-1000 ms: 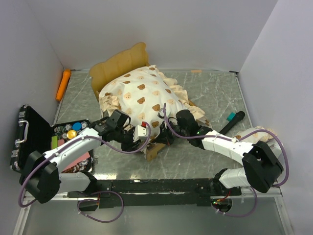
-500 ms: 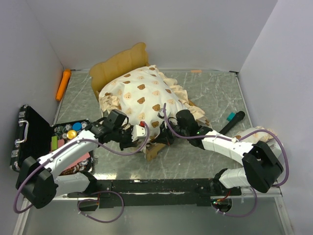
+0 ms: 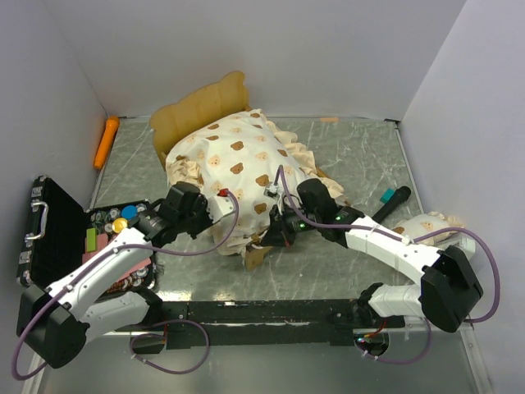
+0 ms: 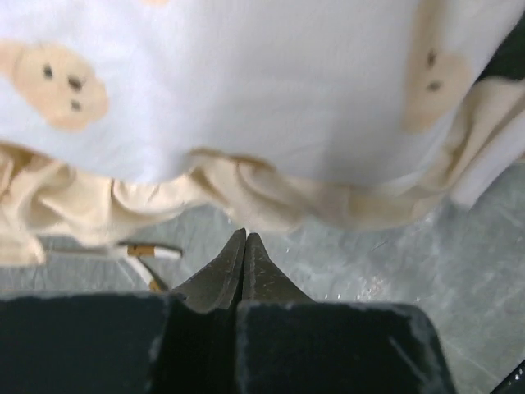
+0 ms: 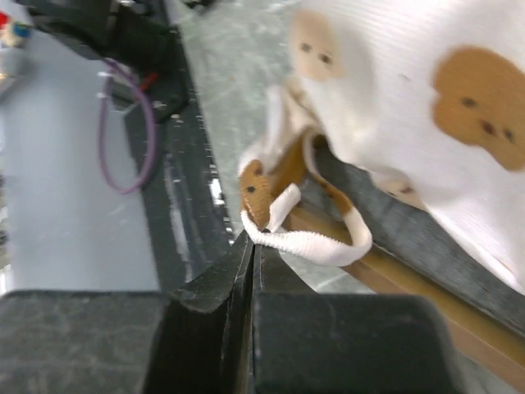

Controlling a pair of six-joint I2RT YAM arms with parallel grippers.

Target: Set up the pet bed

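- Cream bear-print mattress (image 3: 238, 160) lies humped and askew over the light-wood bed frame (image 3: 259, 253) in the top view, with the wavy headboard (image 3: 201, 105) at the far end. The pillow (image 3: 428, 223) lies well apart, beside my right arm on the marbled surface (image 3: 361, 156). My left claw (image 3: 220, 199) and right claw (image 3: 275, 232) both sit at the mattress's near edge. I judge the step in hand is seating the mattress in the frame, and the pillow is not yet placed.
- From my left wrist, the left claw (image 4: 244, 246) is pressed tip to tip on nothing. It hangs low over the surface, just short of the ruffle (image 4: 246, 185).
- From my right wrist, the right claw (image 5: 250, 246) is closed too, and a white strap (image 5: 316, 240) runs from its tips, apparently nipped there. Behind it the frame's grey base (image 5: 385, 230) shows under the mattress. Next, I think, the strap must be drawn round the frame's corner. My left claw would need to part and take the ruffle to square the mattress.
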